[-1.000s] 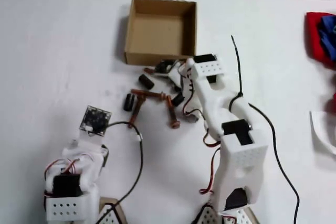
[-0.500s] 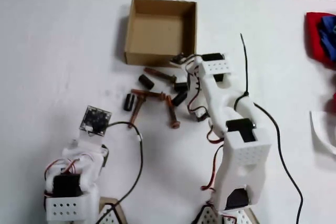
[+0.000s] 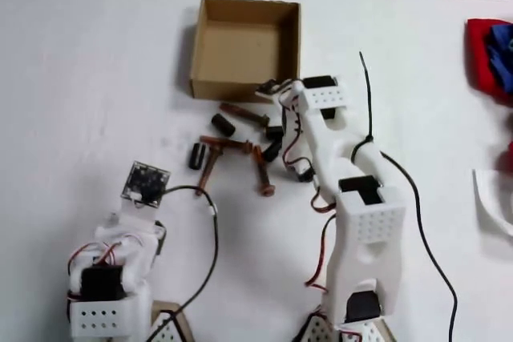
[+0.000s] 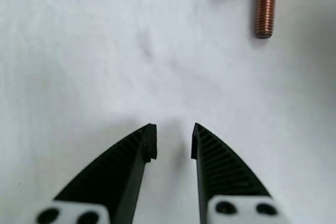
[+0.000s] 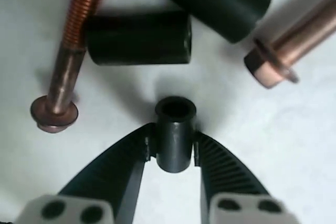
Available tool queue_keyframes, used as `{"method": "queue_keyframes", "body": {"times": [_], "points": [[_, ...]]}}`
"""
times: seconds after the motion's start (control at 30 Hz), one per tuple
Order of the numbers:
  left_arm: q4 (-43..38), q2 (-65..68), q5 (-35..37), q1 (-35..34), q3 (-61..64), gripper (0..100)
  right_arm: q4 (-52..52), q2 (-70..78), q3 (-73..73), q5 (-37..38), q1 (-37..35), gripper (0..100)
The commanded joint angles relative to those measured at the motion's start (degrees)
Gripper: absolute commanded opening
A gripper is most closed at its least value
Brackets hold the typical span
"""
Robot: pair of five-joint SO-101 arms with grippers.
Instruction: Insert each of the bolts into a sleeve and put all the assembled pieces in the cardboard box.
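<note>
**Short black cylindrical sleeve (image 5: 175,129) clamped in right end effector (image 5: 173,142)**

Gripped across its sides with the bore left exposed, likely so a bolt can enter. It sits at the pile of copper-coloured flanged bolts (image 5: 65,72) and other black sleeves (image 5: 139,38), near the brown open-topped cardboard box (image 3: 240,86). Left end effector (image 4: 170,142) hangs spread apart over the white worktop (image 4: 105,51). No legible writing.

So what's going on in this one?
The right pincer is shut on a black sleeve, picked from the loose bolts and other sleeves lying on the table just in front of the cardboard box. The left pincer is open over bare table, holding nothing. The box looks empty, and the bolts in view are bare.
</note>
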Motion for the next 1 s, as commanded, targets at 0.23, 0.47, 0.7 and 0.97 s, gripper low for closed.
{"method": "queue_keyframes", "body": {"times": [0.23, 0.47, 0.7, 0.97], "points": [[-0.8, -1.6, -0.4, 0.4, 1.2, 13, 4.6, 0.0, -6.7, 0.4, 0.4, 12.7], [-0.8, -1.6, -0.4, 0.4, 1.2, 13, 9.7, 0.2, -13.5, 0.4, 0.2, 20.3], [-0.8, -1.6, -0.4, 0.4, 1.2, 13, 9.7, 0.6, -14.0, 0.4, 0.3, 22.5], [-0.8, -1.6, -0.4, 0.4, 1.2, 13, 9.7, 3.0, -11.4, 0.4, -2.1, 22.5]]}}
